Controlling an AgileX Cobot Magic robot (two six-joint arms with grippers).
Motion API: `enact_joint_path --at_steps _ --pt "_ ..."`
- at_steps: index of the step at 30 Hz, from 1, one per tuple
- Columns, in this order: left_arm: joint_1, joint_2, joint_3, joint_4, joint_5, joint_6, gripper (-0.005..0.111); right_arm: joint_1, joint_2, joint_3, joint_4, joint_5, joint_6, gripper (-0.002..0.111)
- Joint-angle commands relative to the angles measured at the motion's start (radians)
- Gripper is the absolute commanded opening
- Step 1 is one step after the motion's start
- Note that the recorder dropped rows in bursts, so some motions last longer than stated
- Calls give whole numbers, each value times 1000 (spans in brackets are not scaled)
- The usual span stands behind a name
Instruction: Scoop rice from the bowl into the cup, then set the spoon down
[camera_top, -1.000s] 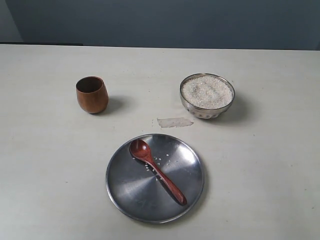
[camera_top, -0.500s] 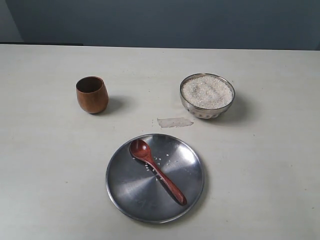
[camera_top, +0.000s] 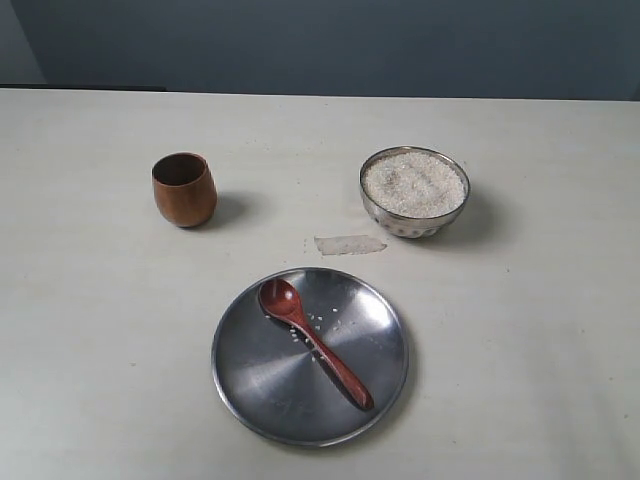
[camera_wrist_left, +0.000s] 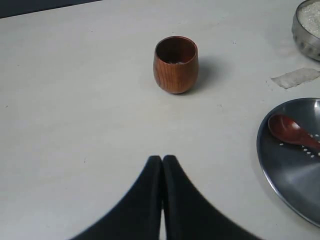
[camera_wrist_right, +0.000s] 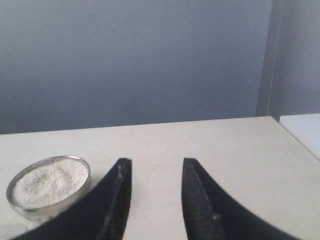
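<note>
Reddish-brown wood makes the spoon (camera_top: 315, 343), which lies on a flat steel plate (camera_top: 258, 385) at the 6 o'clock side of the pale tabletop (camera_top: 90, 340). Its oval head points to about 10 o'clock and its handle to about 4 o'clock. A few loose grains (camera_top: 318, 322) lie on the plate just beside its neck.

From the plate, the wooden cup (camera_top: 184, 190) stands upright at about 10 o'clock, and the steel bowl (camera_top: 412, 226) stands at about 1 o'clock. Both are apart from the plate. The rice (camera_top: 414, 184) fills the bowl almost to the rim. A small piece of clear tape (camera_top: 349, 244) is stuck to the tabletop between bowl and plate.

The left hand (camera_wrist_left: 162, 160) is closed, its two fingers pressed together with nothing between them, and it is above bare tabletop facing the cup. The right hand (camera_wrist_right: 157, 162) has its fingers spread apart and empty, with the bowl near it.
</note>
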Motion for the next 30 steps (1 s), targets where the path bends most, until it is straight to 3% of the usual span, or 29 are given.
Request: enact_joint_path --at_steps 1,14,17,20,30 --pt "-7 2 -6 -1 -5 -1 0 -4 -30 62 -1 16 -1 34" --pt "-7 2 -6 -1 -5 -1 0 -4 -38 62 20 55 -1 34" --pt "-7 2 -6 -1 -5 -1 0 -4 -38 62 345 57 -1 34" --pt "-7 2 -6 -1 -5 -1 0 -4 -38 62 494 60 -1 34" --pt "-7 2 -6 -1 -5 -1 0 -4 -38 62 538 60 -1 34"
